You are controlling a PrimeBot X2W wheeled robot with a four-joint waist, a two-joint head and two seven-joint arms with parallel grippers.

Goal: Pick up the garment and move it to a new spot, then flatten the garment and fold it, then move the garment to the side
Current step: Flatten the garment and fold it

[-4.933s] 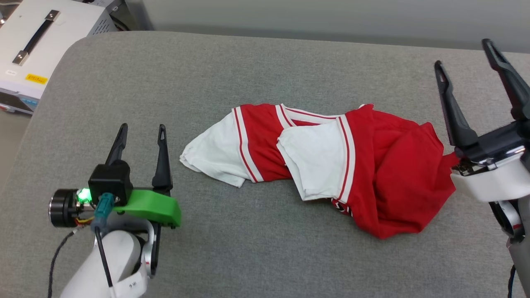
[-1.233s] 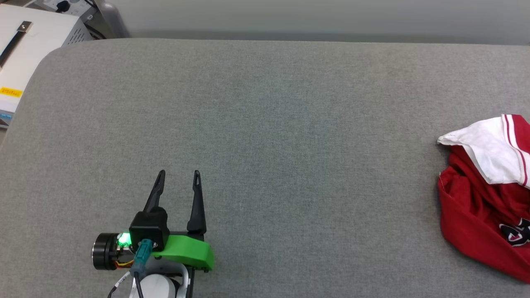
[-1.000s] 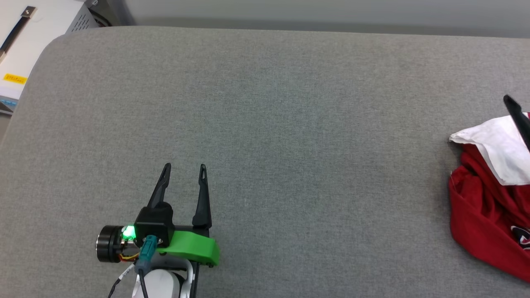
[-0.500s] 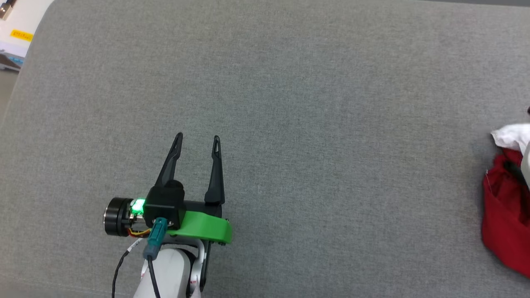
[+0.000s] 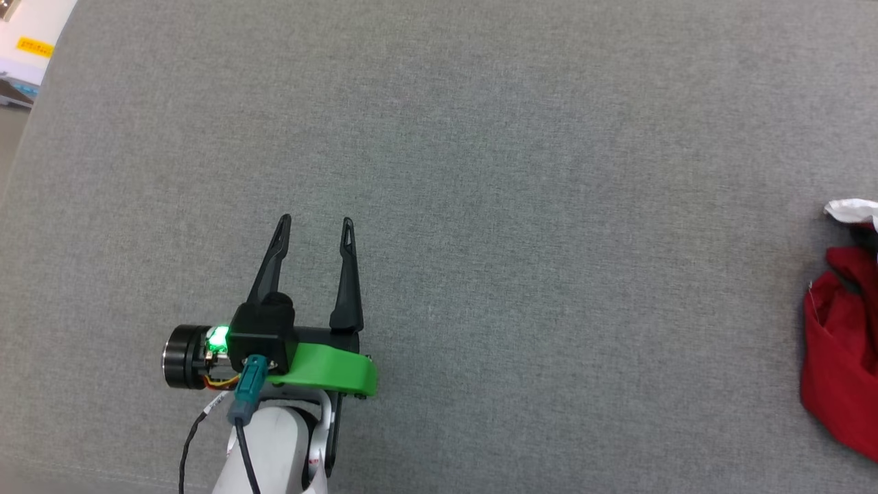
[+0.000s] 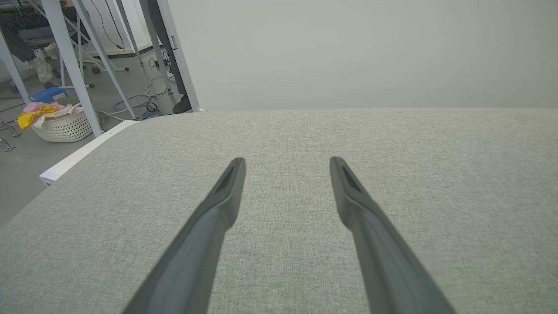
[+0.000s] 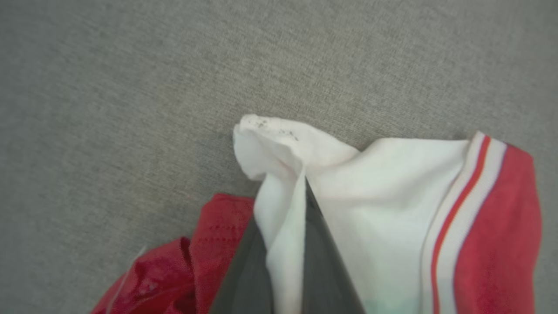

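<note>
Pick-up step, likely: your right gripper (image 7: pixel 300 198) pinches the jersey's (image 5: pixel 840 357) white sleeve (image 7: pixel 392 192), left gripper (image 5: pixel 316 221) spread empty; next, lift it clear.

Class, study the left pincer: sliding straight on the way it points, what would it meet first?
Likely nothing close: past the left pincer the grey surface runs on to a pale wall. The garment sits off to its right.

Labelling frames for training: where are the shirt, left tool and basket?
shirt (image 7: pixel 383 196), right wrist view: white sleeve.
left tool (image 5: pixel 315 220), head view: midway between its fingertips.
basket (image 6: pixel 63 128), left wrist view: white woven wall.
</note>
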